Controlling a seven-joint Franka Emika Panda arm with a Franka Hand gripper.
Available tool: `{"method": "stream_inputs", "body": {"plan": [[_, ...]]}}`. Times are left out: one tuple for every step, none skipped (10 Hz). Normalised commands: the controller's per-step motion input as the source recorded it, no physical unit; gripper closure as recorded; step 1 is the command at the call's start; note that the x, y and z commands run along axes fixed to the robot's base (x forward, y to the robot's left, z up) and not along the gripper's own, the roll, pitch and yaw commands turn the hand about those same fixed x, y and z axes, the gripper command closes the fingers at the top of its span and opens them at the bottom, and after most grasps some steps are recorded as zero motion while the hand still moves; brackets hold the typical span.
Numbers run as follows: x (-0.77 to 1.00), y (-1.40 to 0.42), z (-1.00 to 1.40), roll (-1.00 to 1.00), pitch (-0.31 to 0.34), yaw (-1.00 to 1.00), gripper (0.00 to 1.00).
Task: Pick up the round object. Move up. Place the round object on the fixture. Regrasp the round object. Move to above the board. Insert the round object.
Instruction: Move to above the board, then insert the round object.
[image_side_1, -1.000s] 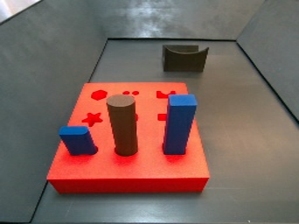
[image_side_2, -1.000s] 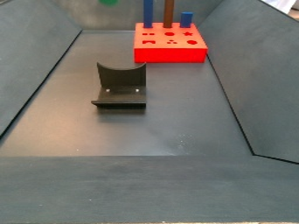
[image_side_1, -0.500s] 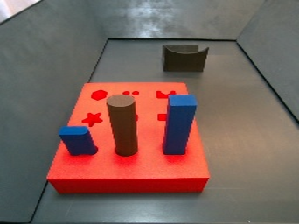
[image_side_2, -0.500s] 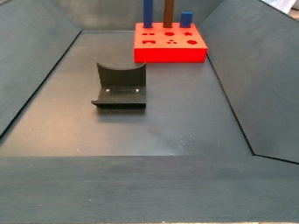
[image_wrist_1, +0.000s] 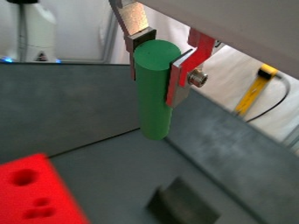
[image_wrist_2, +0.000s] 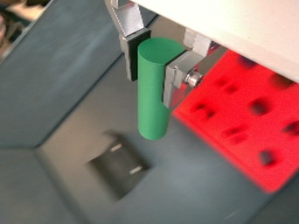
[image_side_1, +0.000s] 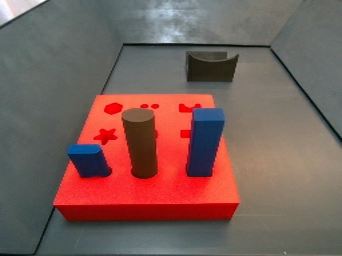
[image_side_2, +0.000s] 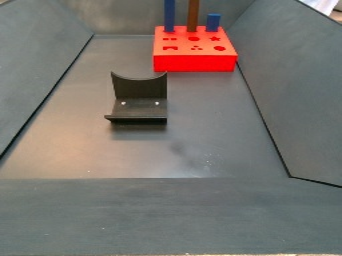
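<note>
While both wrist views showed the gripper (image_wrist_1: 162, 54) high above the floor, I saw its fingers (image_wrist_2: 131, 45) clamped on the green peg's (image_wrist_1: 156, 87) upper end, the fixture (image_wrist_2: 119, 165) and red board (image_wrist_2: 239, 114) far below it.

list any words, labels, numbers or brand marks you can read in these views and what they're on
None: no readable text in any view.
The gripper, high above the floor, holds the round object, which is plain green.
The board has only cut-out shapes, no lettering.
The fixture is unmarked.
</note>
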Motion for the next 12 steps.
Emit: {"method": "stream_inputs", "body": {"plan": [[-0.6, -0.87, 0.06, -1.0, -0.007, -0.17, 1.0], [-0.44, -0.59, 0.03, -1.0, -0.001, -0.16, 1.0], [-0.27, -0.3, 0.02, -1.0, -0.001, -0.16, 1.0], [-0.14, -0.12, 0.0, -1.0, 0.014, -0.14, 1.0], [-0.1, -0.07, 0.01, -0.8, 0.007, -0.1, 1.0], [-0.08, -0.03, 0.0, -0.57, -0.009, -0.06, 1.0], [-0.06, -0.01, 0.0, -0.34, -0.021, -0.03, 1.0], [-0.05, 0.0, 0.0, -0.23, -0.022, -0.02, 1.0], [0.0, 0.0, -0.11, 0.0, -0.003, 0.0, 1.0], [0.0, -0.05, -0.54, 0.0, -0.019, 0.0, 1.0], [0.0, -0.11, -0.99, 0.03, 0.0, 0.0, 1.0], [0.0, -0.17, -1.0, 0.03, -0.024, 0.0, 1.0]]}}
